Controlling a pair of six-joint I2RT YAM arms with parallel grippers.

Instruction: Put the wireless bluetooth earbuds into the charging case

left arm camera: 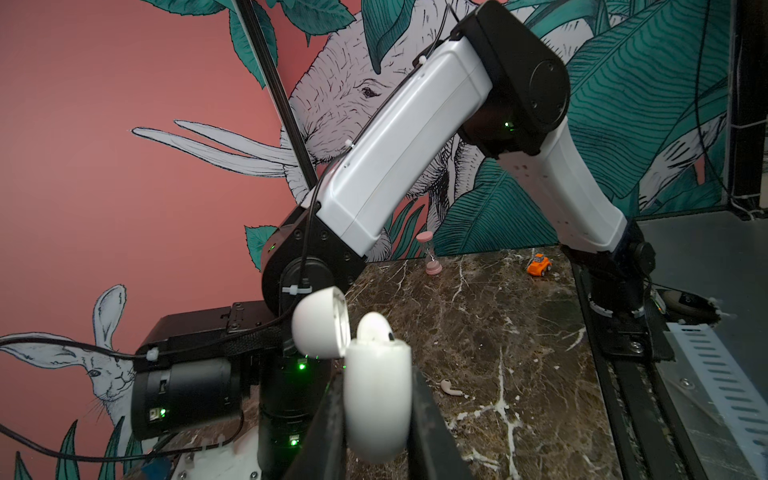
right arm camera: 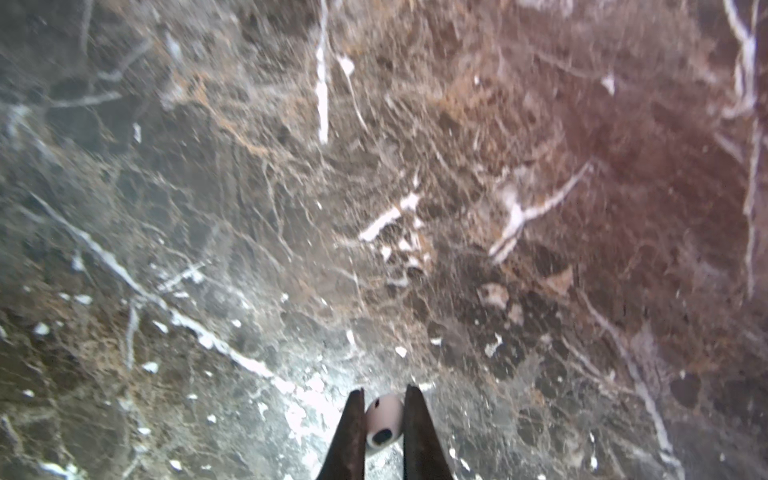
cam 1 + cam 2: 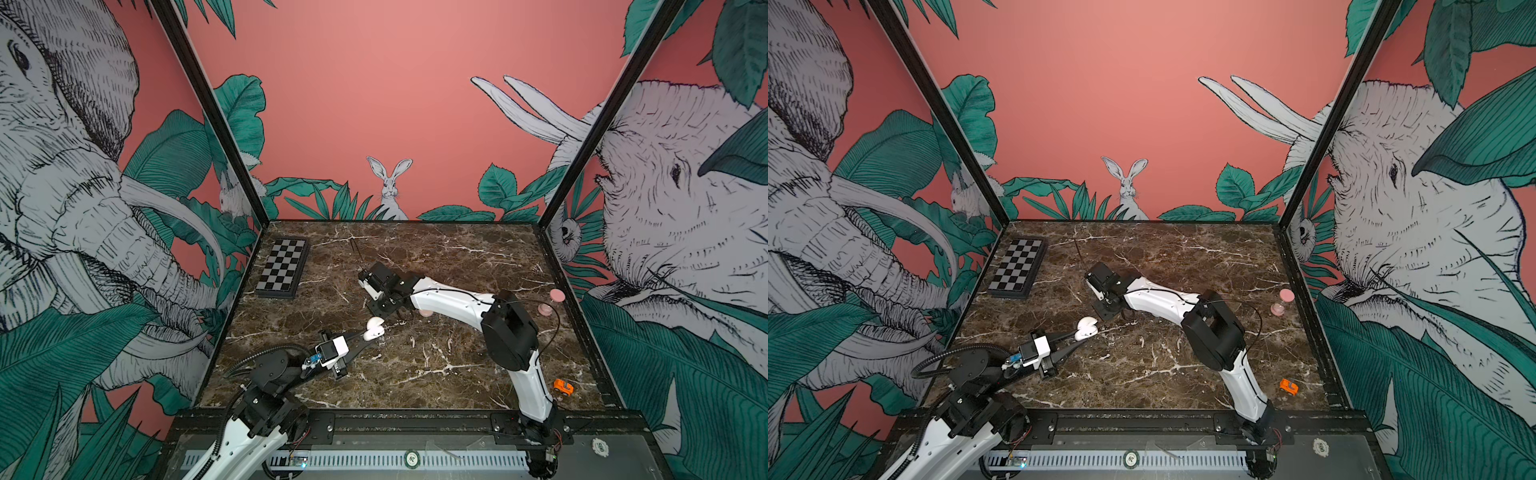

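Observation:
My left gripper (image 1: 376, 419) is shut on the white charging case (image 1: 378, 399), one black finger on each side of its body. The case's lid (image 1: 320, 322) is swung open, and the rounded top of an earbud (image 1: 374, 328) stands out of the opening. In both top views the case (image 3: 374, 328) (image 3: 1087, 326) hangs left of the table's middle. My right gripper (image 2: 384, 390) is shut on a small whitish earbud (image 2: 384, 419), low over the marble. Another earbud (image 1: 451, 388) lies on the table beside the case.
A chessboard (image 3: 282, 268) lies at the back left. A pink hourglass (image 3: 550, 301) stands by the right wall, and an orange toy car (image 3: 563, 387) sits at the front right. The right arm (image 3: 449, 301) reaches across the middle towards the case.

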